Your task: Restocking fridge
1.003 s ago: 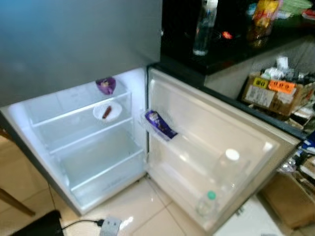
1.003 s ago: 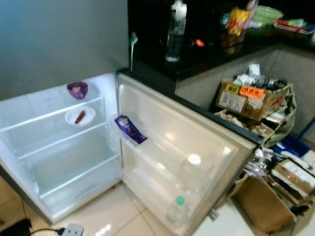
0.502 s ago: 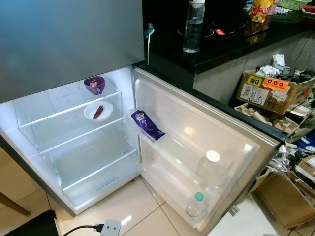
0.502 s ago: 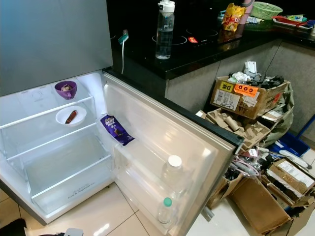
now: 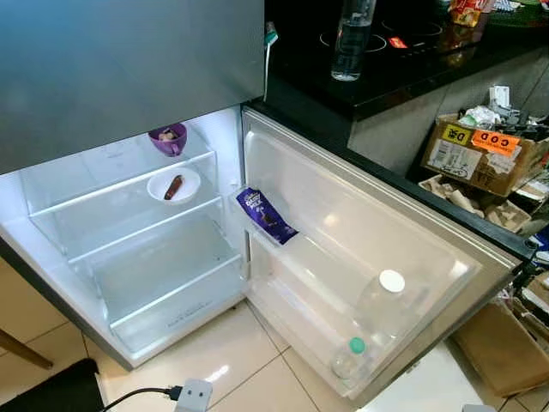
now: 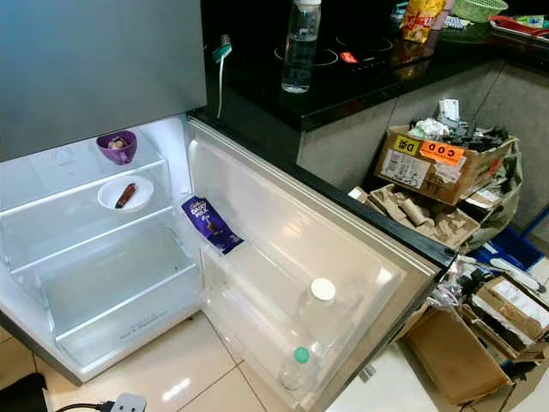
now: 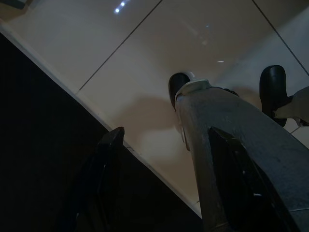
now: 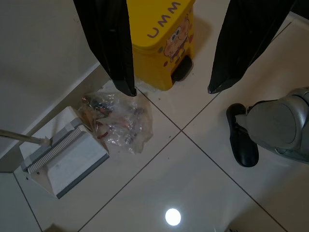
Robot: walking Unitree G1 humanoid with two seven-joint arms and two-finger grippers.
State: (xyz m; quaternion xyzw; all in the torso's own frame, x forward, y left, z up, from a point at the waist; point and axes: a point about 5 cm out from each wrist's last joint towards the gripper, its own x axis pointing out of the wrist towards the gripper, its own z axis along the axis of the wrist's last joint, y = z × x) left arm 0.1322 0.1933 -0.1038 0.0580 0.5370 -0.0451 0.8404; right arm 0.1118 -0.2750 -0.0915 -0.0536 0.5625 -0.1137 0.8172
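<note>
The fridge stands open and lit, its door swung out to the right. A purple cup sits on the top shelf, and a white bowl holding a brown piece sits below it. A purple chocolate bar leans in the upper door rack. Two clear bottles stand in the door, one white-capped in the upper rack and one green-capped in the lower rack. A tall clear bottle stands on the black counter. My left gripper hangs open over the floor tiles. My right gripper also hangs open and empty.
Cardboard boxes full of clutter crowd the floor right of the door. A power strip with its cable lies on the tiles before the fridge. Below my right arm are a yellow bin, a dustpan and a plastic bag.
The head camera has shifted and the picture has sharpened, so the fridge sits a little differently in frame. Nothing in the fridge or on the counter has moved.
</note>
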